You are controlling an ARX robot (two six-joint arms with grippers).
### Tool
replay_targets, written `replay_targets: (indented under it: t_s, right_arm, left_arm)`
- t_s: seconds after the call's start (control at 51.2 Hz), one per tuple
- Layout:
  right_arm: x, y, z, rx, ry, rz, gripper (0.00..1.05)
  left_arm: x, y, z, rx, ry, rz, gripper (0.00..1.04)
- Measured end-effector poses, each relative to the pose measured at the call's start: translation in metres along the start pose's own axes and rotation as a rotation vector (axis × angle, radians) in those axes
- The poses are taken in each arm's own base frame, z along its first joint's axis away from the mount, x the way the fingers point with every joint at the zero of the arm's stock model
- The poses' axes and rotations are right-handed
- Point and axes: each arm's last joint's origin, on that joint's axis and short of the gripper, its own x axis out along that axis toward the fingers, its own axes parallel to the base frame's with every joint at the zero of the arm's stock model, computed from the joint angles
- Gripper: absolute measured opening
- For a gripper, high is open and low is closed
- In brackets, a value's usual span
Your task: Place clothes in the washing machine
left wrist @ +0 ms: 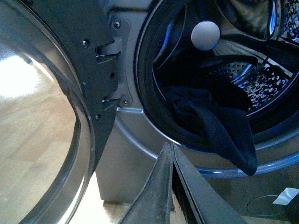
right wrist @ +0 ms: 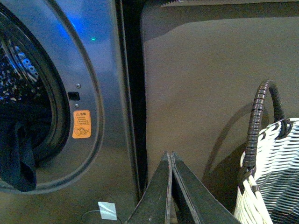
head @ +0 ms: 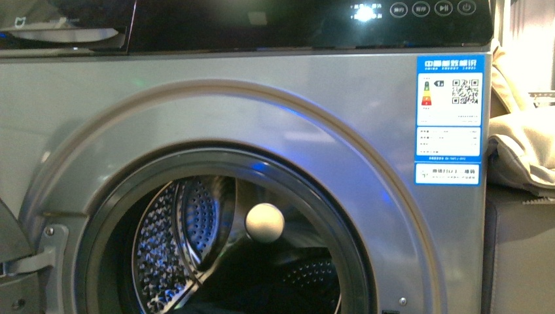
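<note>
Basically one dark garment [left wrist: 219, 123] visible, soft and limp, light, lying in the drum with a fold draped out over the lower rim of the washing machine [head: 262, 111]; best pinched at that hanging fold and pushed inward. Left gripper [left wrist: 170, 154] and right gripper [right wrist: 169, 161] both closed, holding nothing; one white woven basket [right wrist: 271, 182] beside the right one, contents not visible.
</note>
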Motion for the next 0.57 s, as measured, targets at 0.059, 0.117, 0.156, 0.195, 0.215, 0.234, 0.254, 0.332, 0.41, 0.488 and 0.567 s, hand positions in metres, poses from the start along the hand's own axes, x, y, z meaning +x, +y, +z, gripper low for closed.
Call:
replay_targets:
  t_s: [0.059, 0.117, 0.156, 0.195, 0.215, 0.234, 0.254, 0.332, 0.41, 0.488, 0.567]
  right_arm:
    - [0.0000, 0.0000, 0.0000, -0.001, 0.000, 0.000, 0.09]
    - [0.0000, 0.0000, 0.0000, -0.001, 0.000, 0.000, 0.19]
    - [0.0000, 0.0000, 0.0000, -0.001, 0.000, 0.000, 0.26]
    - [0.0000, 0.0000, 0.0000, -0.001, 0.000, 0.000, 0.31]
    - [0.0000, 0.0000, 0.0000, -0.001, 0.000, 0.000, 0.35]
    - [0.0000, 0.0000, 0.0000, -0.001, 0.000, 0.000, 0.38]
    - [0.0000, 0.0000, 0.0000, -0.001, 0.000, 0.000, 0.42]
    - [0.0000, 0.0000, 0.0000, -0.001, 0.000, 0.000, 0.58]
    - [0.0000, 0.0000, 0.0000, -0.001, 0.000, 0.000, 0.70]
    - [0.0000, 0.0000, 0.0000, -0.001, 0.000, 0.000, 0.84]
    - [0.0000, 0.0000, 0.0000, -0.001, 0.000, 0.000, 0.96]
  left_arm:
    - [0.0000, 0.0000, 0.0000, 0.000, 0.000, 0.000, 0.04]
    - [0.0000, 0.0000, 0.0000, -0.001, 0.000, 0.000, 0.09]
    - [0.0000, 0.0000, 0.0000, -0.001, 0.000, 0.000, 0.18]
    - [0.0000, 0.0000, 0.0000, -0.001, 0.000, 0.000, 0.24]
    - [0.0000, 0.0000, 0.0000, -0.001, 0.000, 0.000, 0.27]
    - [0.0000, 0.0000, 0.0000, -0.001, 0.000, 0.000, 0.31]
    - [0.0000, 0.0000, 0.0000, -0.001, 0.000, 0.000, 0.33]
    - [0.0000, 0.0000, 0.0000, -0.001, 0.000, 0.000, 0.49]
    - [0.0000, 0.0000, 0.0000, -0.001, 0.000, 0.000, 0.64]
    - [0.0000, 0.0000, 0.0000, -0.001, 0.000, 0.000, 0.76]
    - [0.0000, 0.0000, 0.0000, -0.001, 0.000, 0.000, 0.90]
